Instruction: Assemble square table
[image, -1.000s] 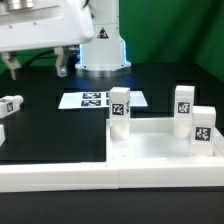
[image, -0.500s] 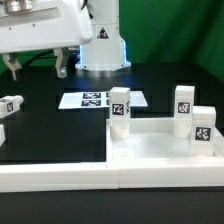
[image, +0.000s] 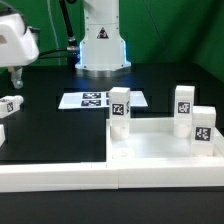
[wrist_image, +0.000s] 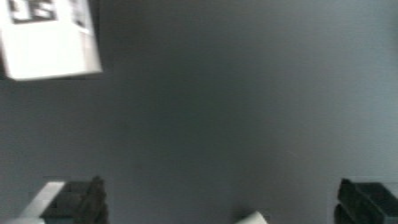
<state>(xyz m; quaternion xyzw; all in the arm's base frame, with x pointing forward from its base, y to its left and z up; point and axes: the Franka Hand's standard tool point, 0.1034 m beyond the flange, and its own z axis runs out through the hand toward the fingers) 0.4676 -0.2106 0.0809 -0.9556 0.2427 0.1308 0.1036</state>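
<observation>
The white square table top (image: 160, 148) lies at the exterior view's right front. Three short white tagged legs stand upright at its corners: one at its left (image: 119, 108) and two at its right (image: 184, 104) (image: 202, 126). A loose leg (image: 10, 104) lies on the black table at the left. My gripper (image: 14, 76) hangs above and just behind that leg. In the wrist view my gripper (wrist_image: 222, 198) is open and empty, its dark fingers (wrist_image: 71, 200) wide apart over bare black table, and a tagged white leg (wrist_image: 50, 40) lies ahead of them.
The marker board (image: 95, 100) lies flat in front of the robot base (image: 104, 50). A long white bar-shaped wall piece (image: 55, 176) runs along the front. Another white part (image: 2, 131) shows at the left edge.
The arm has swung to the exterior view's left and lower, carrying the gripper from the upper left to above the loose leg. No part has moved.
</observation>
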